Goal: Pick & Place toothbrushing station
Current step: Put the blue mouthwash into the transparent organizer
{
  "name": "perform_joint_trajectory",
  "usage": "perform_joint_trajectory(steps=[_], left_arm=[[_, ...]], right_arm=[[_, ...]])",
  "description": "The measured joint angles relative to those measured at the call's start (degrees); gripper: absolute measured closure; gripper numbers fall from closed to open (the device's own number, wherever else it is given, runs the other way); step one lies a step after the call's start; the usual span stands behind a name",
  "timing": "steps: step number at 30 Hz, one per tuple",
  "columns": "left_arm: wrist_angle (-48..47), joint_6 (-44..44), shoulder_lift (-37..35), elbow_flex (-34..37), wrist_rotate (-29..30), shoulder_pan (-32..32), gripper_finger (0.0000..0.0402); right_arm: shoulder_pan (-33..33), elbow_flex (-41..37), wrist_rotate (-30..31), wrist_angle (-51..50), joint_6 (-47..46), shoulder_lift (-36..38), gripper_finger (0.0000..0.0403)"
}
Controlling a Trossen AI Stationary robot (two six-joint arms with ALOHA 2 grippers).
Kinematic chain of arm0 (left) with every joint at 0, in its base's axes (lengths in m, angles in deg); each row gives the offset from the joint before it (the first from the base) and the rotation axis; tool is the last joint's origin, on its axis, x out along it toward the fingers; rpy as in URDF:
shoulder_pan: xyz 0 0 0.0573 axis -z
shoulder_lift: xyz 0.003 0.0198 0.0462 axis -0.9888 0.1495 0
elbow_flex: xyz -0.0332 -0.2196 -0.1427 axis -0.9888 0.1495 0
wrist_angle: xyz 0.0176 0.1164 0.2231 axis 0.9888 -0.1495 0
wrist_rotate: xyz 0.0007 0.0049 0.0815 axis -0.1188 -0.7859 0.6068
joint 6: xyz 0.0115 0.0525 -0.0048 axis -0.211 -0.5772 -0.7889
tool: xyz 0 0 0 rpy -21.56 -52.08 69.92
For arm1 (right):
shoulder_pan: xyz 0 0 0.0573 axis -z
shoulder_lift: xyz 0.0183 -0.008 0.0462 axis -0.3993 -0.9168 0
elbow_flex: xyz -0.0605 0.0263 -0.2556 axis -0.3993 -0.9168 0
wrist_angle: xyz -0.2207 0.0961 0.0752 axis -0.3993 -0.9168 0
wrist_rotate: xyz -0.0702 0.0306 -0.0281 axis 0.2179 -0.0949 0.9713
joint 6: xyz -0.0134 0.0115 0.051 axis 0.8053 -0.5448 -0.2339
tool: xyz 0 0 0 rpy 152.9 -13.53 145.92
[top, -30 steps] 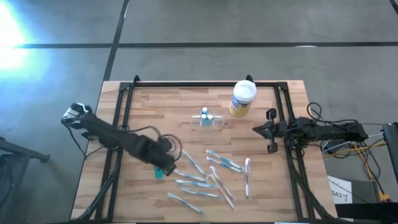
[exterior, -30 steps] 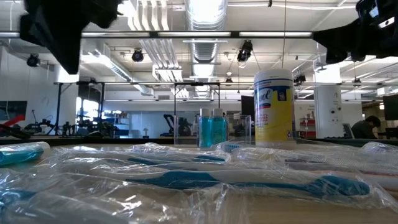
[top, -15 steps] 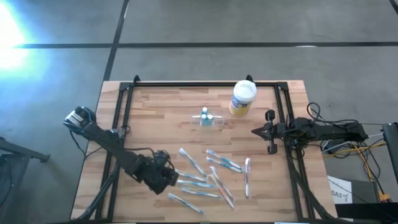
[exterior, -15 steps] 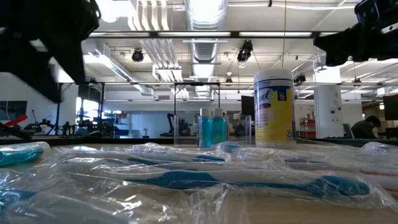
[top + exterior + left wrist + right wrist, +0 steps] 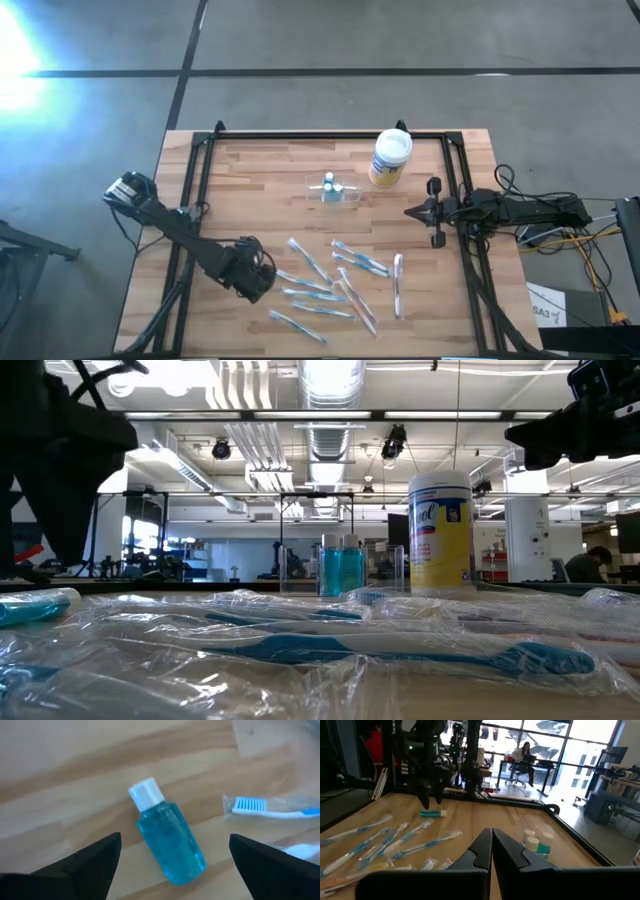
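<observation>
Blue bottle [image 5: 169, 842] lies under spread left pincer [image 5: 175, 857]; right pincer [image 5: 492, 851] closed.

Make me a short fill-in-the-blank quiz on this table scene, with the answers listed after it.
1. The small blue bottle below the left gripper lies on its ____.
2. The left gripper's fingers stand ____.
3. The clear holder has ____ blue bottles standing in it.
4. The canister has a ____ lid.

Answers: side; open; three; white
</observation>
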Motion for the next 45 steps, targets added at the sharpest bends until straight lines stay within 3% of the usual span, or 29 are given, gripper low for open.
perform_joint_trajectory(steps=[14, 29, 36, 41, 45], left_arm=[[10.62, -2.63, -0.17, 9.63, -3.44, -2.66, 0.0051], [8.76, -10.3, 0.09, 10.07, -3.89, -2.89, 0.0253], [10.09, -15.05, 0.11, 9.96, -1.17, -2.95, 0.0334], [9.79, -21.15, -0.22, 9.62, 4.55, -2.95, 0.0334], [9.55, -31.66, -0.66, 7.66, 12.47, -2.93, 0.0323]], right_arm=[[0.0, 0.0, 0.11, 0.02, 0.22, 0.0, 0.0394], [0.0, 0.0, 0.11, 0.02, 0.22, -0.02, 0.0394], [0.0, 0.0, 0.11, 0.0, 0.22, -0.02, 0.0394], [0.0, 0.0, 0.11, -0.02, 0.15, -0.04, 0.0394], [0.0, 0.0, 0.03, 0.48, -1.35, -0.11, 0.0394]])
